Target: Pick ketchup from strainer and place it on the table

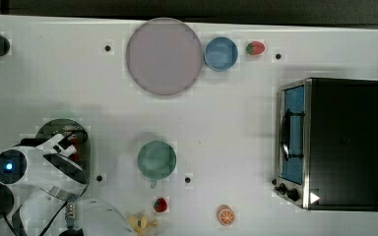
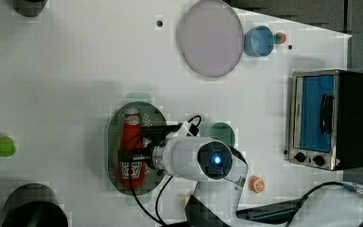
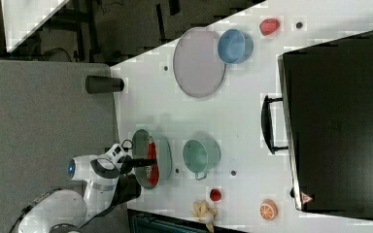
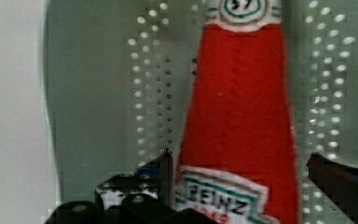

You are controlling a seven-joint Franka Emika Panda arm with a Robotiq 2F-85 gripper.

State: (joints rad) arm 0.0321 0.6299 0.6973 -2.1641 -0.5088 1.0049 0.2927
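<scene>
The ketchup (image 2: 131,137), a red squeeze bottle with a white cap and a labelled body, lies flat in the pale green strainer (image 2: 115,142) near the left view's lower left of the table (image 2: 66,71). My gripper (image 2: 138,142) hangs low over the bottle's lower body. In the wrist view the ketchup (image 4: 242,107) runs between my two dark fingertips (image 4: 166,170), one on each side with a small gap to the bottle. The gripper (image 4: 247,175) is open. The dotted strainer (image 4: 98,93) floor shows on both sides of the bottle.
A teal cup (image 1: 156,159) stands beside the strainer. A grey-lilac plate (image 1: 164,55), a blue bowl (image 1: 221,53) and a strawberry (image 1: 255,47) sit along the far edge. A toaster oven (image 1: 334,142) fills the top view's right. Another strawberry (image 1: 160,204) and an orange slice (image 1: 225,215) lie near the front.
</scene>
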